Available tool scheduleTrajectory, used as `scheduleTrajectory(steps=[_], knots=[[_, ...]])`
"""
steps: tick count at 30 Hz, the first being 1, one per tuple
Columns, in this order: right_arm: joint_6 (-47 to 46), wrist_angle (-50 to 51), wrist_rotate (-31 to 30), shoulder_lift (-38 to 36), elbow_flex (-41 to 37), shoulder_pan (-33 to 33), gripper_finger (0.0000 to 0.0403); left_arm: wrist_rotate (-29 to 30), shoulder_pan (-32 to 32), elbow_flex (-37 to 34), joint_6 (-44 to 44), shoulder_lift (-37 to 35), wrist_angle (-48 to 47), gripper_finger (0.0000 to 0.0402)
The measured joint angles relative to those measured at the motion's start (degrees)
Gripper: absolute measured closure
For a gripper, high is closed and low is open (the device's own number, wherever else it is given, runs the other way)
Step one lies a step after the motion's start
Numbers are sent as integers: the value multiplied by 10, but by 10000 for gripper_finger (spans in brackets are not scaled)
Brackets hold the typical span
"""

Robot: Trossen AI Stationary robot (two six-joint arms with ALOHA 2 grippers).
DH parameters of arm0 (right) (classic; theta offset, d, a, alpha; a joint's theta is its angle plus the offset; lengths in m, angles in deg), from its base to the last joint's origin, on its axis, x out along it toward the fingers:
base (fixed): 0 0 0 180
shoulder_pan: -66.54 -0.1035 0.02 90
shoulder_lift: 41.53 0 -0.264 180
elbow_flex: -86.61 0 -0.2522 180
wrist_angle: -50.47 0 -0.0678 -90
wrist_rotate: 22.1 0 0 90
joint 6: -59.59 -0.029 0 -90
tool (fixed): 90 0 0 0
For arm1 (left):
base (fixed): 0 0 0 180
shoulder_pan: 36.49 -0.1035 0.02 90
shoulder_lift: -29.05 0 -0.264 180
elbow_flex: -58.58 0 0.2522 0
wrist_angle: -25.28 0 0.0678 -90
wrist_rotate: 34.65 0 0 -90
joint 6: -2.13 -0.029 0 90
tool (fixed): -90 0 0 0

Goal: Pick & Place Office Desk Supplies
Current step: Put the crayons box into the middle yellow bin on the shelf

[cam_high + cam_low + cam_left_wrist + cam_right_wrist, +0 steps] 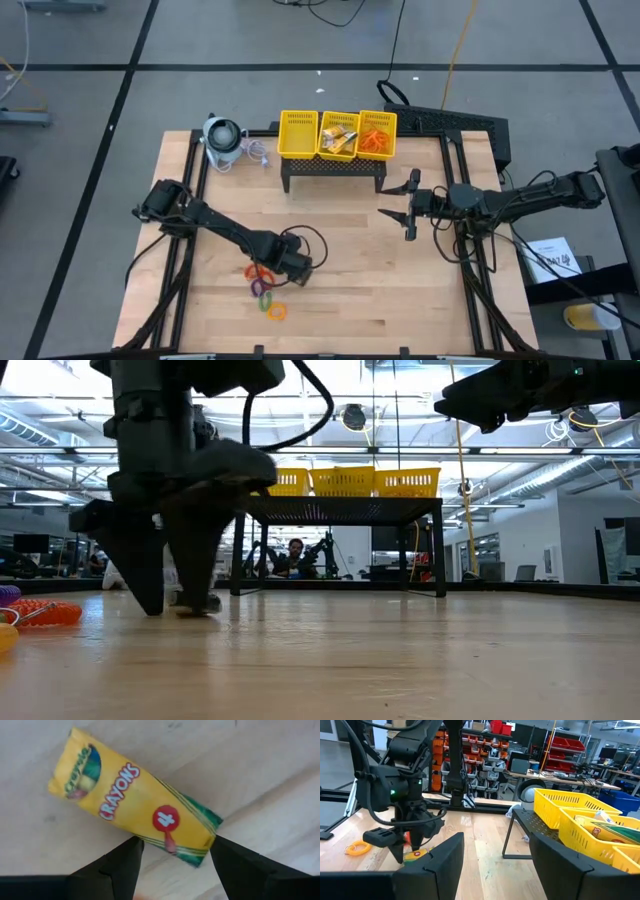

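We observe the left gripper (172,857) lowered to the table (400,290), its fingers apart on either side of one end of a yellow crayon packet (135,805) lying flat on the wood. Coloured rings (265,290) lie just beside it. The right gripper (405,205) hangs open above the table, near the yellow basket (298,133).

crayon packet (137,812) blurred at one end, near corner visible between left fingers (125,865)

bright overhead lighting; left wrist view slightly blurred.
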Motion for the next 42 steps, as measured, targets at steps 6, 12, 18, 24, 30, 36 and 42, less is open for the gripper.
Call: scheduleTrajectory(steps=[6,12,18,24,30,36,42], knots=[[0,0,0,0,0,0,188,-77,6,0,-243,0,-35,156],[0,0,0,0,0,0,188,-131,-9,-3,-188,-6,-58,156],[-2,0,0,0,0,0,188,-120,-20,-3,-31,-6,-36,156],[-14,0,0,0,0,0,188,-80,-23,-2,1,-16,48,156],[-14,0,0,0,0,0,188,-22,-38,-2,70,-19,35,156],[-14,0,0,0,0,0,188,3,-64,-2,90,-18,20,156],[-14,0,0,0,0,0,188,26,-82,-2,52,-18,27,156]])
